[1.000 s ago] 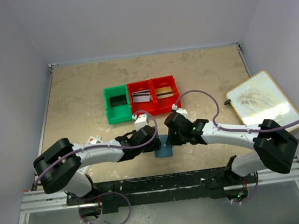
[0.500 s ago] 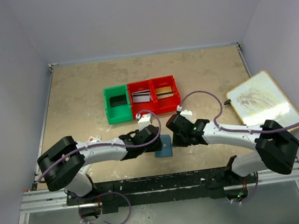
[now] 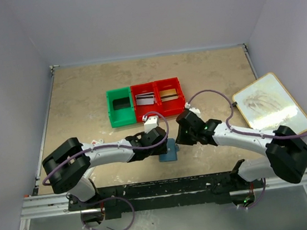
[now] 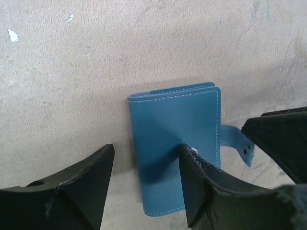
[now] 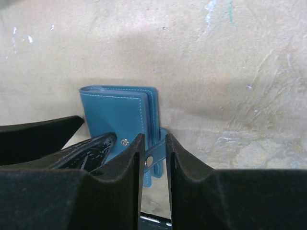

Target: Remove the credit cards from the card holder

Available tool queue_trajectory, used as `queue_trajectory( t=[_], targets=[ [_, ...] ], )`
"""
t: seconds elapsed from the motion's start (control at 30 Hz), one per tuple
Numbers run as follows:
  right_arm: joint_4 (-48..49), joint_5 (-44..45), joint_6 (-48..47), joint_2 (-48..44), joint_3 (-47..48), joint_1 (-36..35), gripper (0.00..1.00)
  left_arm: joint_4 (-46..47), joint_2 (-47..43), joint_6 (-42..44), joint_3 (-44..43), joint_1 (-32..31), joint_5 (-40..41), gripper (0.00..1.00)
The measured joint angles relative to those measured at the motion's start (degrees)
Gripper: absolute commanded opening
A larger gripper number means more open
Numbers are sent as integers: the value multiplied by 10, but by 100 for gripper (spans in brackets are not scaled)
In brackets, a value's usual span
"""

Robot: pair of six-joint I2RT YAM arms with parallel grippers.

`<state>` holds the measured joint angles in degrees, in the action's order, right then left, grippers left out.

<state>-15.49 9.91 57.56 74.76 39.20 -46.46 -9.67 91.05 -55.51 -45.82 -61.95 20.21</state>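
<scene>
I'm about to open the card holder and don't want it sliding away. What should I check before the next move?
1. Card holder lying flat on the table, cover closed: ok.
2. Clasp strap unsnapped and sticking out to the side: ok.
3. Left gripper open, one finger over the cover, the other off its edge: ok.
4. Right gripper straddling the strap: ok.
5. Right gripper's hold on the strap firm: cannot tell, since the jaws stand a narrow gap apart.
6. Cards in the holder exposed for picking: not ok, the closed cover hides the inside.

The card holder point(image 4: 172, 129) looks like matt stitched blue leather, perhaps faux, on a rough, mottled stone-like table point(image 4: 96, 57).
</scene>
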Motion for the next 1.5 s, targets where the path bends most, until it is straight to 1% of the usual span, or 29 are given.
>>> queue_trajectory(
  t=[0.1,0.2,0.23,0.33,0.47,0.6,0.83,0.97,1.03,1.1,1.27,1.43,1.5],
  targets=[
    [18,-21,-7,-2,-6,2,26,-1,0,1,0,0,0,54],
    [23,-33,-11,4,-12,2,28,-2,0,1,0,0,1,54],
    [23,-35,-12,7,-13,2,30,-2,0,1,0,0,1,54],
    [19,-37,-15,9,-16,2,42,-2,0,1,0,0,1,54],
    [17,-40,-23,2,-16,2,45,-3,0,1,0,0,1,53],
    [20,-45,-32,-3,-19,2,50,-3,0,1,-1,0,1,53],
    [34,-57,-52,-2,-19,-2,62,-3,0,1,-1,0,1,53],
    [56,-73,-55,-1,-19,-7,64,-3,0,1,-1,0,1,53],
    [63,-78,-56,3,-19,-11,63,-3,0,1,-1,0,1,53],
    [65,-79,-56,16,-19,-17,61,-3,0,1,-1,0,1,53],
    [31,-51,-47,47,-14,-22,48,-3,0,1,-1,0,1,53],
    [3,-35,-34,34,-10,-22,40,-3,0,1,-1,0,2,53],
    [-1,-34,-33,24,-13,-19,35,-3,0,1,-1,0,2,53]
  ],
)
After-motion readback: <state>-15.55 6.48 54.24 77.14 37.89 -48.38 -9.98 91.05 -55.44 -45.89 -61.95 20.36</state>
